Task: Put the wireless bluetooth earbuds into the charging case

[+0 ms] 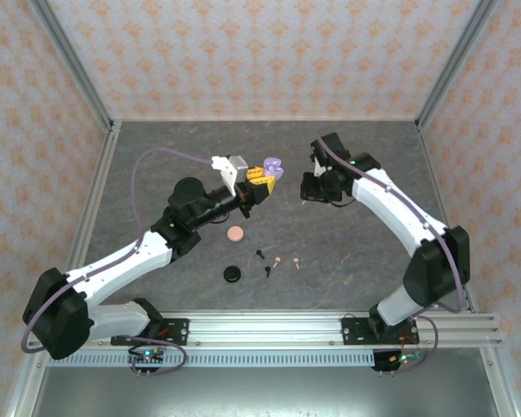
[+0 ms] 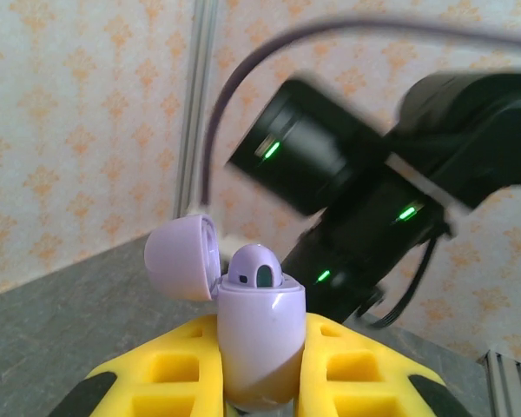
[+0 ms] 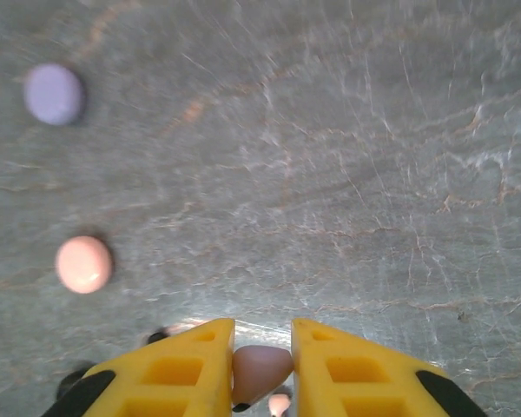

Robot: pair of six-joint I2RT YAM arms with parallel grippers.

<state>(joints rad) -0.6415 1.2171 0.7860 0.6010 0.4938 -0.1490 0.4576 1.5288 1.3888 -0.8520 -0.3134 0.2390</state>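
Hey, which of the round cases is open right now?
The lilac case, clamped upright in the left gripper. Its lid is flipped back on the hinge. The pink case and the black case lie shut on the table.

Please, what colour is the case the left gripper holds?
Lilac case, clearest in the left wrist view.

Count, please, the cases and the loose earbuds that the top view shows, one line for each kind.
Round cases on the table: 2 (pink case, black case)
Open lilac case held in the left gripper: 1
Loose earbuds on the table: 4
Total: 7
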